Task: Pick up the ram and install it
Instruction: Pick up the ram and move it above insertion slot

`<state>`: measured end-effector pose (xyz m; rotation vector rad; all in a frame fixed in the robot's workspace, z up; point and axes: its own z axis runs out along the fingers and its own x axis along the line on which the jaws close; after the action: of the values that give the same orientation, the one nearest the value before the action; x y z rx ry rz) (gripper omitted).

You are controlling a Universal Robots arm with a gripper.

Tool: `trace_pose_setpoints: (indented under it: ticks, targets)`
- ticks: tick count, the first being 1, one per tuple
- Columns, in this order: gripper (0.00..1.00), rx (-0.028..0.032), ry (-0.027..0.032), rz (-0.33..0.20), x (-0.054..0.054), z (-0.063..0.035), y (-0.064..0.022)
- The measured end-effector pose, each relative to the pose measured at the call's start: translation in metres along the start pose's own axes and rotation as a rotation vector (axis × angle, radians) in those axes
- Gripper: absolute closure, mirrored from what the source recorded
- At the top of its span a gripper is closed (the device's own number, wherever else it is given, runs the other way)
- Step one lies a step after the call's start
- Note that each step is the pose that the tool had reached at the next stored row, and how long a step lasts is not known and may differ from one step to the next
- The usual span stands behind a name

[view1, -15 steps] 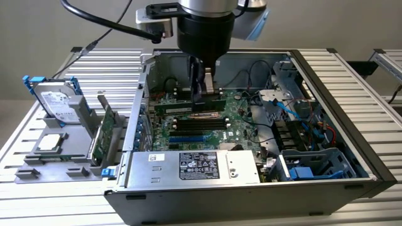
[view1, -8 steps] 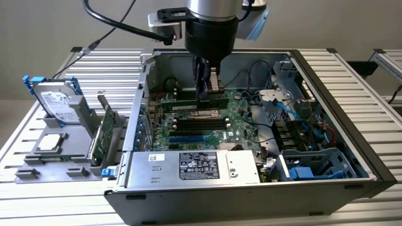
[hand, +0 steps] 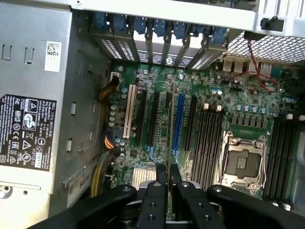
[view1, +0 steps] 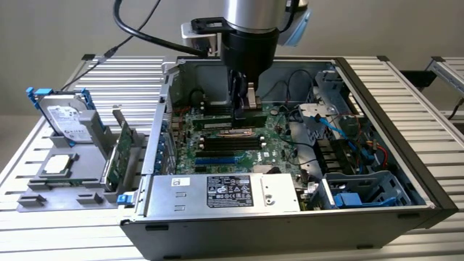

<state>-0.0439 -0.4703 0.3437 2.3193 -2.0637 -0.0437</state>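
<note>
The gripper's [hand: 168, 168] two black fingers, closest to the wrist camera, are clenched on a thin board seen edge-on. This is the ram [hand: 171, 133], pinched by its flat faces, with its upper edge running straight out from between the tips. It lies parallel to the memory slots [hand: 206, 143] and to the blue expansion slot [hand: 180, 124] on the motherboard [hand: 143, 81] beneath.

In the exterior view the ram is a green strip with dark chips directly under the fingers. Its long axis runs from 9 o'clock to 3 o'clock and looks level. The processor socket [view1: 236, 132] sits just at 6 o'clock of it. The four black memory slots come next at 6 o'clock beyond the socket, running the same 9-to-3 way.

By my reading the stick's axis matches the slots, so any offset is sideways across them and downward, not a turn. A second bank of slots [hand: 279, 157] lies on the socket's other side. I cannot tell which bank the ram hangs over, or whether its lower edge touches anything.

The arm [view1: 250, 32] comes straight down from 12 o'clock into the open case [view1: 406, 136]. Its wrist is vertical and the fingers point at the board. The power supply [view1: 225, 193] lies along the near wall at 6 o'clock.
</note>
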Motion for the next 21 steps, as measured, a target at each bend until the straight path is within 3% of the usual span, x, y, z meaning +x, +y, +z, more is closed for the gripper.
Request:
trace_pose_setpoints:
  ticks: [21]
  targets:
    - [0.86, -0.0111, -0.0016, 0.007, -0.049, 0.0368, -0.0259]
